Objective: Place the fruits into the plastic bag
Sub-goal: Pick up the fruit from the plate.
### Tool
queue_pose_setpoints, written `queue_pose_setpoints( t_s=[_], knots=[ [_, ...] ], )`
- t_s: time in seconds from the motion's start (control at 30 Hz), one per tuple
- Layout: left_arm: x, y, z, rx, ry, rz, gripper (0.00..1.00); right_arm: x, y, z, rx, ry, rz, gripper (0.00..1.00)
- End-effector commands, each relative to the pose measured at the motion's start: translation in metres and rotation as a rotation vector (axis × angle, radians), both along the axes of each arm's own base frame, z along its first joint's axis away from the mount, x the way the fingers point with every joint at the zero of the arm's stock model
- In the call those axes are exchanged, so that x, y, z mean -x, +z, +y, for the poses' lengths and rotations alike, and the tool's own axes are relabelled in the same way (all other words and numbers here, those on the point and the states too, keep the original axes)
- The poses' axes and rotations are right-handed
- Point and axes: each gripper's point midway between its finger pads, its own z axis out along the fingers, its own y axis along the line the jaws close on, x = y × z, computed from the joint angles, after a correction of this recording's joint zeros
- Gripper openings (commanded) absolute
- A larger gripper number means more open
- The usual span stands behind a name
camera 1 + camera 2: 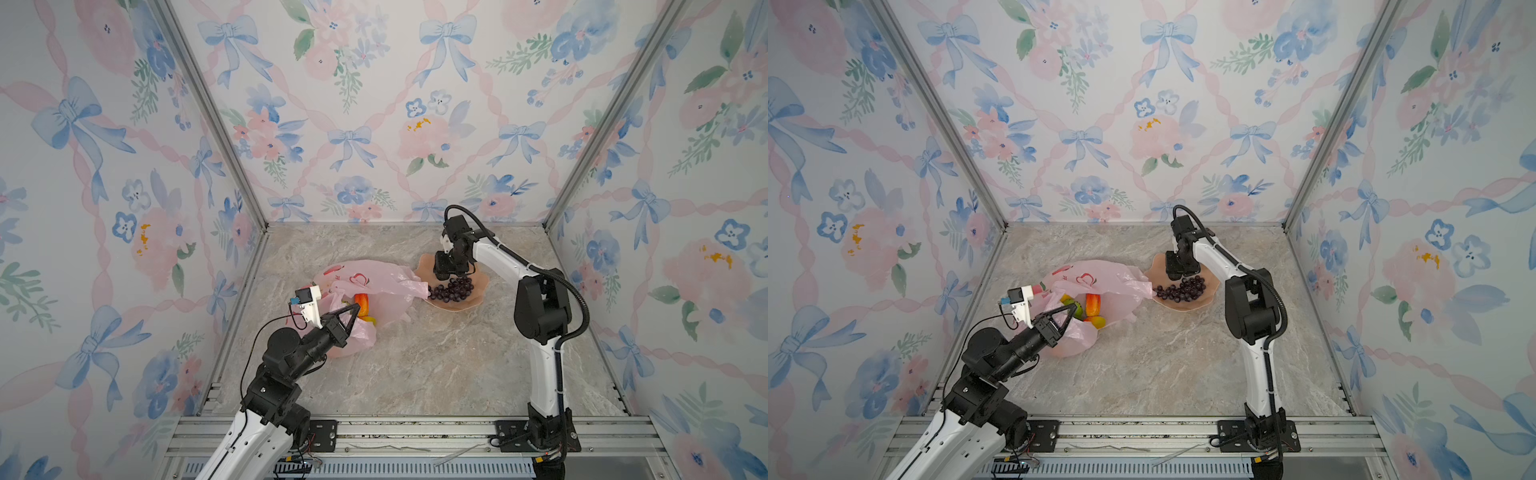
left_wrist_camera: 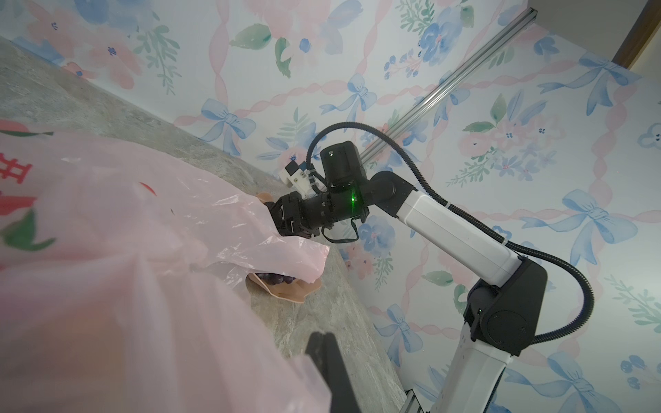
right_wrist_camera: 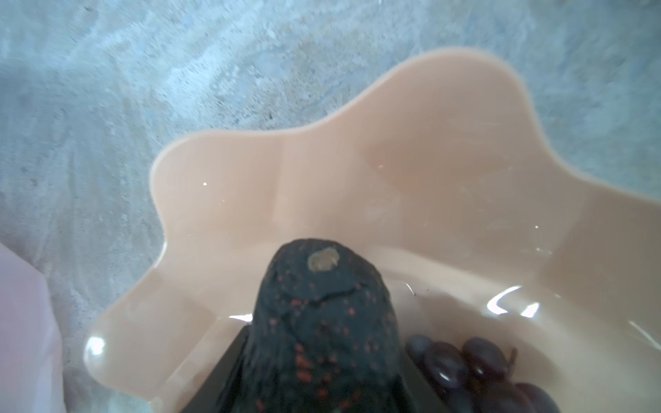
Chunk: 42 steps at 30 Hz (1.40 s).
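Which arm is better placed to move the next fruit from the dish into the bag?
Right. The right gripper is over the peach dish, jaws either side of the black bumpy fruit. The left gripper is shut on the plastic bag, holding its mouth open.

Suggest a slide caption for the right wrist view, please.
Right tool straddling black bumpy fruit in peach dish, beside grapes.

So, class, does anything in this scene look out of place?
Yes: a flap of the pink plastic bag strays over the peach scalloped dish's rim, up against the purple grapes.
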Motion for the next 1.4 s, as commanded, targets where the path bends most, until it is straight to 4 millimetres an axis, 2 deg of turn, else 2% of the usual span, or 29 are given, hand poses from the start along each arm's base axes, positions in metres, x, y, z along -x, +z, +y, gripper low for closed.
queue_pose_setpoints(
  t_s=[0.0,0.27,0.53,0.8,0.83,0.93,1.07,1.2,1.37],
  knots=[
    [-0.002,-0.008,0.004,-0.015,0.018,0.009,0.0,-0.011,0.03,-0.003,-0.034,-0.021,-0.101,0.48],
    [-0.002,-0.007,0.003,-0.011,0.013,0.006,0.0,-0.005,0.055,-0.012,-0.092,-0.052,-0.135,0.47],
    [-0.001,-0.006,0.002,-0.005,0.01,0.004,0.0,0.025,0.096,-0.002,-0.314,-0.057,-0.133,0.47],
    [0.001,-0.004,0.002,0.0,0.001,0.001,0.0,0.068,0.157,0.016,-0.548,0.007,-0.156,0.47],
    [0.001,-0.004,0.002,0.002,0.001,0.0,0.0,0.075,0.173,0.018,-0.588,0.022,-0.174,0.47],
    [0.002,-0.004,0.002,0.004,-0.001,-0.001,0.0,0.093,0.195,0.033,-0.691,0.076,-0.164,0.47],
    [0.002,-0.005,0.001,0.006,-0.005,0.002,0.0,0.124,0.211,0.067,-0.774,0.198,-0.107,0.47],
    [0.002,-0.003,0.0,0.007,-0.01,0.0,0.0,0.159,0.209,0.106,-0.769,0.334,-0.024,0.47],
    [0.003,-0.003,-0.001,0.009,-0.016,0.0,0.0,0.19,0.189,0.151,-0.711,0.475,0.075,0.47]
  ],
)
